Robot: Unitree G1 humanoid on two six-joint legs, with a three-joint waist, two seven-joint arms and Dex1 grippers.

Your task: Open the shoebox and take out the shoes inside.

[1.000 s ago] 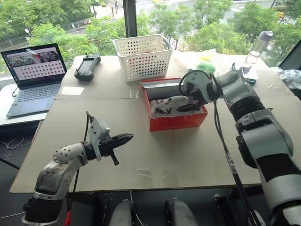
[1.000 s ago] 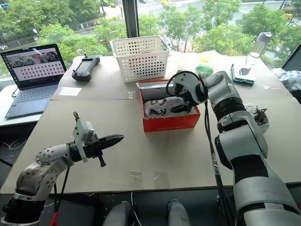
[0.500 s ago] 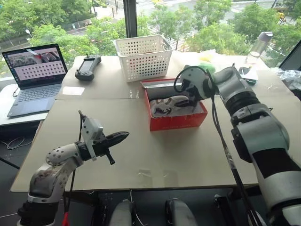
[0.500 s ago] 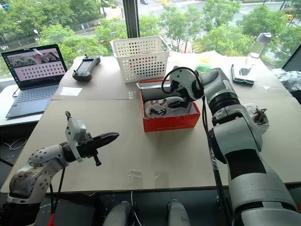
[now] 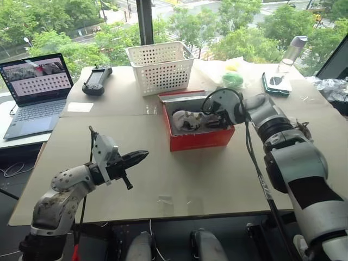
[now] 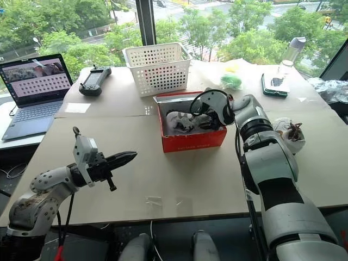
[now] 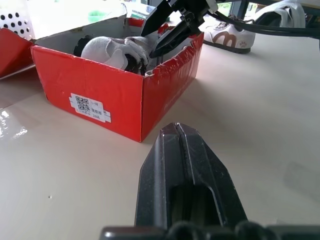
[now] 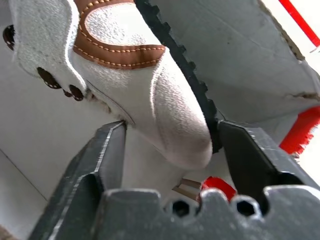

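Red cardboard marks the shoebox, which sits open near the middle of the beige worktop, just in front of the white perforated basket. Its lid stands folded back toward the basket. Inside lies a whitish shoe with brown stitched trim and a dark toothed sole.

Reaching into the box from its right side, the right gripper has its two black fingers set either side of the shoe's rounded end; one finger touches the upper and the other meets the sole, though whether they are pressing firmly cannot be told. A second shoe of the same kind lies on the worktop beyond the box, to the robot's right.

Hovering above the worktop well short of the box, the left gripper points toward it with its fingers pressed together and nothing between them.

A laptop and a black handheld controller rest at the far left.
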